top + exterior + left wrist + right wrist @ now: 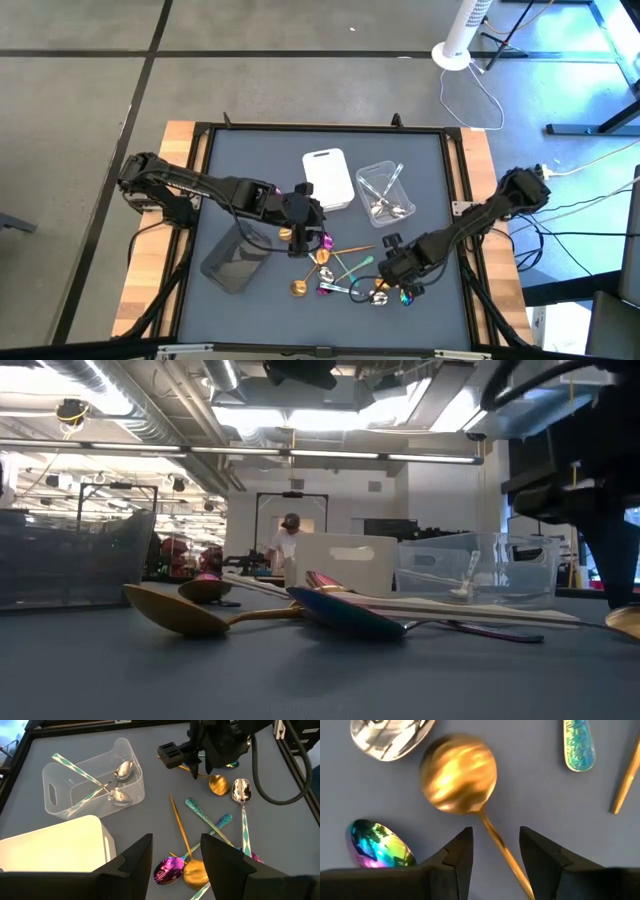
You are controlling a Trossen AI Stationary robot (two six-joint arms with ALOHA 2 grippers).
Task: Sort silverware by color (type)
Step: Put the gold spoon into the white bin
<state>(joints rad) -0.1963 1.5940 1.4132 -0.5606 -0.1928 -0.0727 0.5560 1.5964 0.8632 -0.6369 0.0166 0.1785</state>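
Spoons (pixel 250 615) on grey table (pixel 320 680) (workshop behind).

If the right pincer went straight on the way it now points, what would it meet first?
Most likely the gold spoon: the right pincer is open, and the spoon's handle runs between its fingers, bowl just ahead. How far above the table it hangs is unclear.

The high view looks straight down on the whole table (pixel 330 150). The low view sits at tabletop level, facing the room. The left wrist view looks across the spoons; the right wrist view hangs close over a gold spoon (pixel 459 774), which the left wrist view shares.
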